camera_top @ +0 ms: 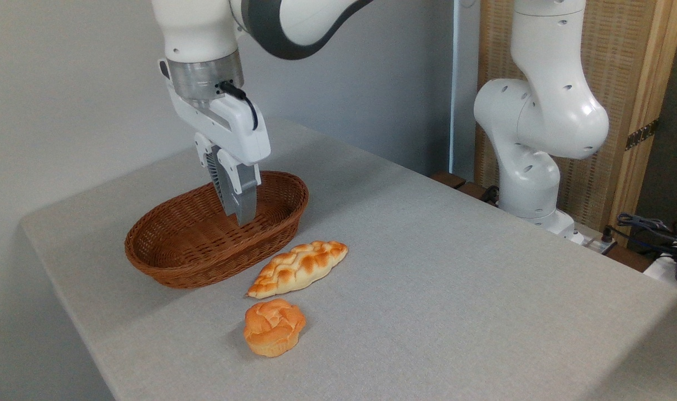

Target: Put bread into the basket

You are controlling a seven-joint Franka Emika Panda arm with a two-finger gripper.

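Wicker, reddish-brown and oval, the basket [204, 245] sits at the left of the grey counter [455, 289], nothing lying in it. Above it the white arm comes down from the top edge, wrist vertical, and the gripper [240, 214] hangs with its tips inside the basket's rim; the jaws look slightly open with nothing between them. Just right of the basket, on the counter, lies the braided bread [298, 268], angled with one pointed end toward the front. In front of it sits a round orange bun [274, 326]. Farther right stands the arm's white base [539, 167] before a woven panel [633, 83], with cables [650, 225] at the far edge.
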